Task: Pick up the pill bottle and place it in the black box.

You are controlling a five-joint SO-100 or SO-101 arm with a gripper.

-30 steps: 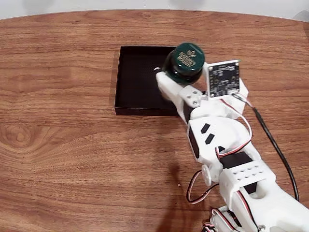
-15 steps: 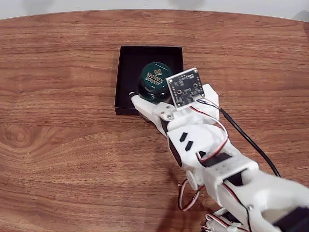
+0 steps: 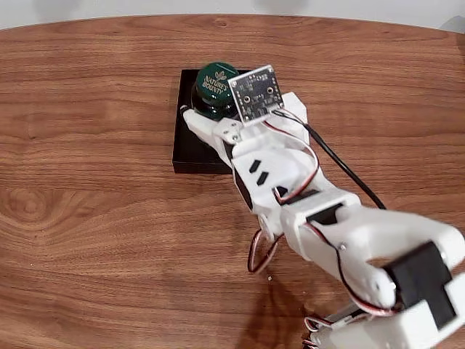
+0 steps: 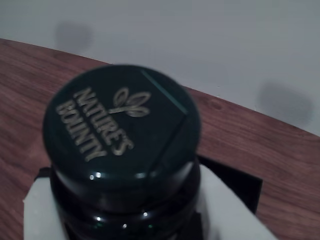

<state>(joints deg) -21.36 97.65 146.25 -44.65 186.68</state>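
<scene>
In the fixed view the pill bottle (image 3: 216,81), seen by its dark green cap with pale lettering, sits upright between the white fingers of my gripper (image 3: 211,107), which is shut on it. It is over the back left part of the black box (image 3: 190,150); whether it touches the floor of the box I cannot tell. The wrist view has the pill bottle (image 4: 120,135) close up, with white fingers (image 4: 39,210) on either side of its dark body. A corner of the black box (image 4: 247,190) shows behind it.
The box lies on a wooden table (image 3: 87,218) with open surface to the left and in front. My white arm and its black cable (image 3: 341,169) cover most of the box's right half. A pale wall (image 4: 200,40) stands beyond the table's far edge.
The arm has swung left and reached farther out, carrying the bottle from the box's right edge, across its middle, to its back left part.
</scene>
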